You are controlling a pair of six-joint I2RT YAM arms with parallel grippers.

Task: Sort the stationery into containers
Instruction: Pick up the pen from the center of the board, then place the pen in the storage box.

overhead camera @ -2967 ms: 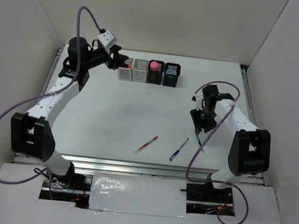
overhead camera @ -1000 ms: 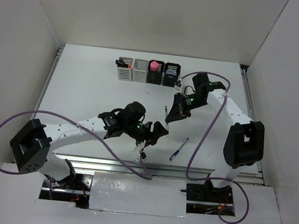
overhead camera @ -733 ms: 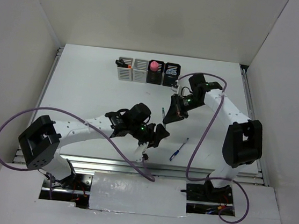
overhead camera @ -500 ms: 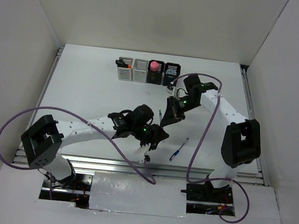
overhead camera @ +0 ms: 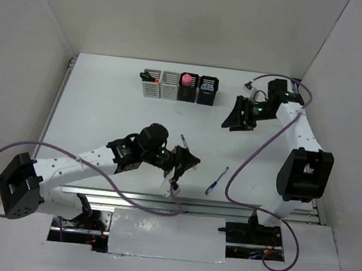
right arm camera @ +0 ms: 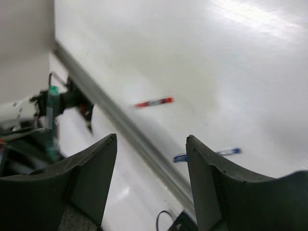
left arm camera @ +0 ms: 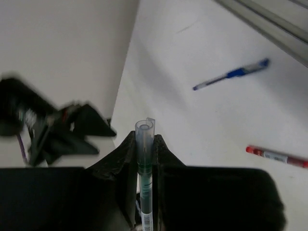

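Note:
My left gripper (overhead camera: pixel 185 157) (left arm camera: pixel 144 140) is shut on a thin clear pen (left arm camera: pixel 145 159) with a green core, which stands up between the fingers above the near middle of the table. The pen's tip (overhead camera: pixel 183 138) pokes out toward the back. My right gripper (overhead camera: pixel 231 123) (right arm camera: pixel 151 138) hangs open and empty at the back right, apart from everything. A blue pen (overhead camera: pixel 216 180) (left arm camera: pixel 231 75) (right arm camera: pixel 207 155) and a red pen (left arm camera: pixel 276 156) (right arm camera: pixel 154 102) lie on the table. In the top view my left gripper mostly hides the red pen. The containers (overhead camera: pixel 180 87) stand in a row at the back.
A pink-capped item (overhead camera: pixel 187 79) sits in the third holder, an orange-capped one (overhead camera: pixel 150 76) pokes from the first, and blue items are in the fourth. White walls enclose the table. A metal rail (overhead camera: pixel 160 200) runs along the near edge.
The right gripper had carried the clear pen to the left gripper. The left gripper shut on it; the right opened, let go and swung away to the back right.

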